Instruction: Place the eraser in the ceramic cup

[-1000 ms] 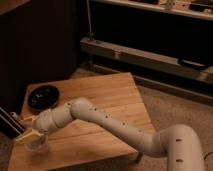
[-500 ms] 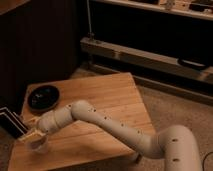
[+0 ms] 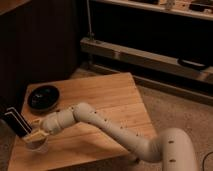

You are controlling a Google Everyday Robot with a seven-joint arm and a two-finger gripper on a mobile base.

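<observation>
The eraser (image 3: 15, 122), a black block with a thin lighter stripe, sticks up and to the left at the table's left edge, tilted. My gripper (image 3: 29, 132) at the end of the white arm is shut on its lower end. The ceramic cup (image 3: 38, 145), small and pale, stands on the table right below the gripper, near the front left corner. The eraser is above and to the left of the cup's mouth, outside it. The cup's inside is hidden by the gripper.
A black round bowl (image 3: 43, 97) sits at the table's back left. The wooden table (image 3: 110, 107) has edges close on the left and front. Dark shelving (image 3: 150, 55) stands behind it, with carpet to the right.
The gripper with the eraser has moved down, towards the cup. The cup and the bowl have not moved.
</observation>
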